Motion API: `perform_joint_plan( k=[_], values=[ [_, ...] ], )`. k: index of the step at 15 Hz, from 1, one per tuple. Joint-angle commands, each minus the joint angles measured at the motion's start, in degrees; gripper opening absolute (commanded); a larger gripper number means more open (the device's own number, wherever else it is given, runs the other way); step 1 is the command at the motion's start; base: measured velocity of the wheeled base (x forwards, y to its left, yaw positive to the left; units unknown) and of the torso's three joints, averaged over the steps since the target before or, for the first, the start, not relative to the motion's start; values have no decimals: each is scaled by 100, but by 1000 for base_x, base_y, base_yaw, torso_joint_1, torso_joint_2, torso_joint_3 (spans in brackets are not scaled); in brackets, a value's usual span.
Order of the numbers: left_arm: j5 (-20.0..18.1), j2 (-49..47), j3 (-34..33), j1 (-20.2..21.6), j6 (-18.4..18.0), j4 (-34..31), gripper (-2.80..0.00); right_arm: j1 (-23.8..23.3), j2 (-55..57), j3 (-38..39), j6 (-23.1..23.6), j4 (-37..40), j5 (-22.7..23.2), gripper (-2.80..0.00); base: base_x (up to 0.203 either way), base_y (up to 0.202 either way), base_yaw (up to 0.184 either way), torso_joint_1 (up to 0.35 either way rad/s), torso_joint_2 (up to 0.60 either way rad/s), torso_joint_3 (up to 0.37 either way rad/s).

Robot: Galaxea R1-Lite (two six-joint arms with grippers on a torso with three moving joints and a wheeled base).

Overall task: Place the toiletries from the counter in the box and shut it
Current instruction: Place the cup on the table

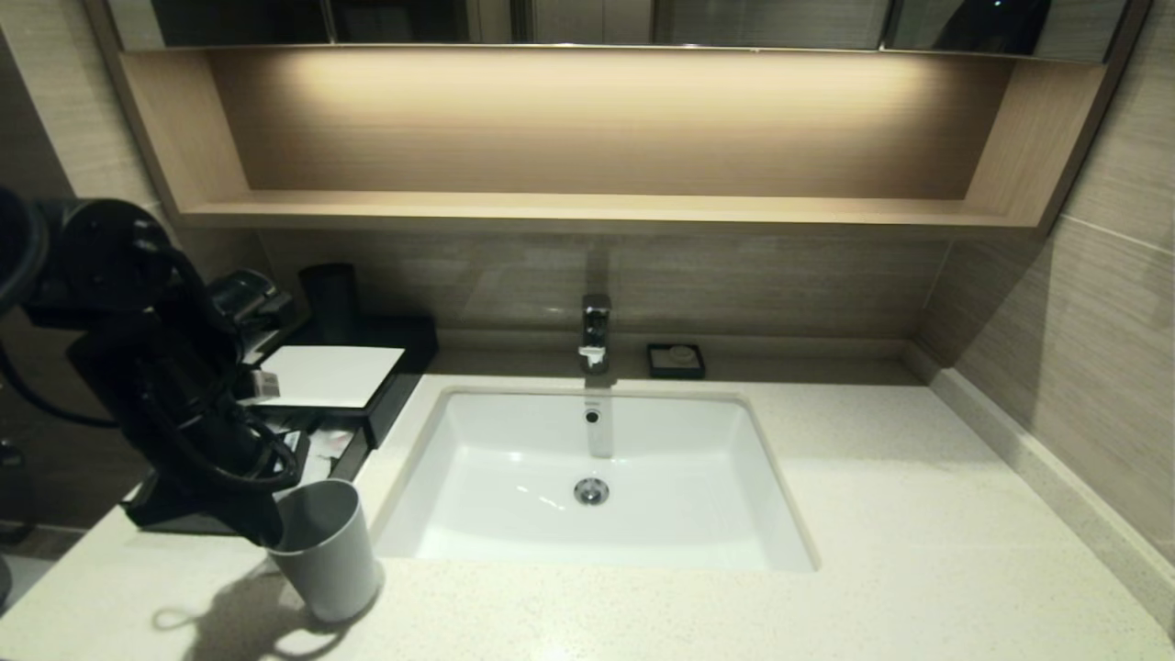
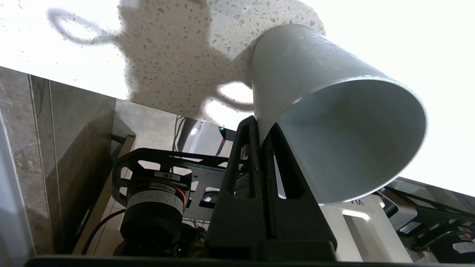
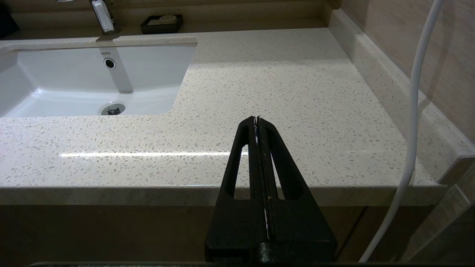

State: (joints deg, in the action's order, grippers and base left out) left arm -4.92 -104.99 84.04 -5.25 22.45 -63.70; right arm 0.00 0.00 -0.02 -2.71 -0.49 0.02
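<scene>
The black box [image 1: 393,397] with its white top panel [image 1: 326,375] stands at the counter's [image 1: 872,514] back left, and its front drawer is pulled out. Pale plastic-wrapped toiletries [image 1: 323,447] lie in the drawer, partly hidden by my left arm. In front of the drawer is a grey cup [image 1: 329,555]. My left gripper [image 1: 273,535] comes down at its near-left rim. In the left wrist view the left gripper [image 2: 256,124] is shut on the cup's [image 2: 334,129] rim, one finger outside the wall and one inside. My right gripper [image 3: 256,118] is shut and empty, off the counter's [image 3: 278,74] front right edge.
The white sink basin [image 1: 587,542] is sunk in the middle of the counter, with a chrome faucet [image 1: 595,330] behind it. A small black soap dish [image 1: 676,360] sits to the faucet's right. A dark cup [image 1: 330,289] stands on top of the box. A wall runs along the right side.
</scene>
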Motion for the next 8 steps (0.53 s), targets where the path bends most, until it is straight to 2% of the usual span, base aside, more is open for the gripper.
perform_joint_plan(
  k=[1,8],
  values=[
    [-8,-31,-68,-2,14,-16,-280,0,9,2,-1,-4,-2,-280,0,0,0,0,0,0],
    [-193,66,-151,-2,23,15,-280,0,4,-1,-1,-3,3,-280,0,0,0,0,0,0]
  ],
)
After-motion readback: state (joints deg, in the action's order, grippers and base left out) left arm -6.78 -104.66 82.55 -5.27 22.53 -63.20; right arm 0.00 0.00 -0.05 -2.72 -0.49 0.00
